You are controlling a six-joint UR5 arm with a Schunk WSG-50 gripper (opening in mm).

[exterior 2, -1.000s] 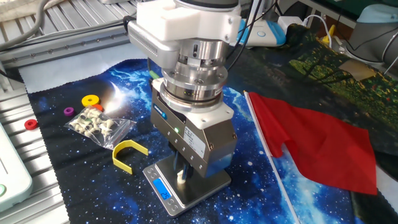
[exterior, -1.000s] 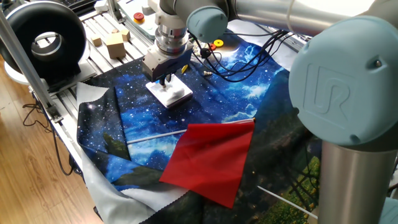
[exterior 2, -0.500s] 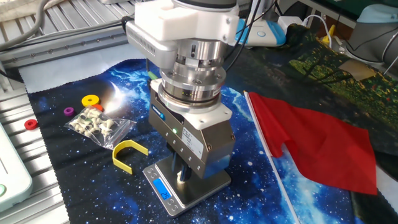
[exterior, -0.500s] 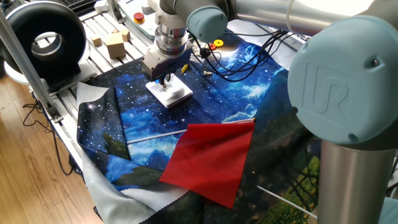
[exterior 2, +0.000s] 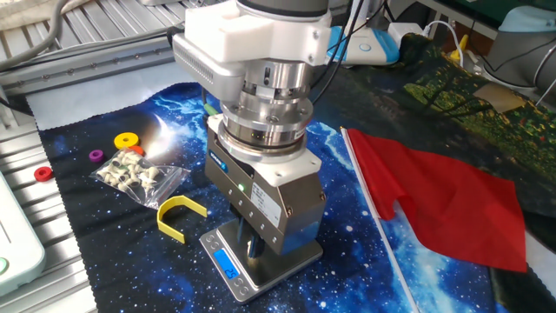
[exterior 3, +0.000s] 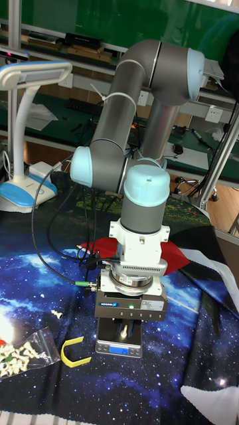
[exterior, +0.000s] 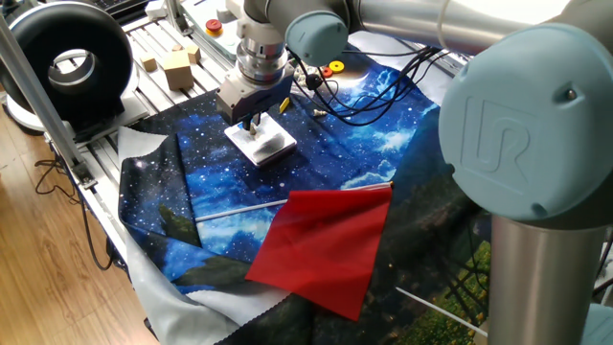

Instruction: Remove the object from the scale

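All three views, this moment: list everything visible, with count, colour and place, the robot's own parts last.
Scale: one, white with a blue panel, on the starry cloth under the claw.
Starry cloth: one, blue and black, covering the table.
Red sheet: one, on the cloth, apart from the scale.
U-shaped piece: one, yellow, beside the scale.
Bag of small parts: one, clear with pale pieces, on the cloth.
Rings: one yellow, one purple and two red, near the bag.
Wooden cubes: a few, tan, on the metal rails.
Desk lamp: one, white and blue, at the back.
Small object: one, pale, on the scale between the claw's fingers.
Arm: one, grey with pale blue caps.
Claw: one, over the scale; it is nearly shut.
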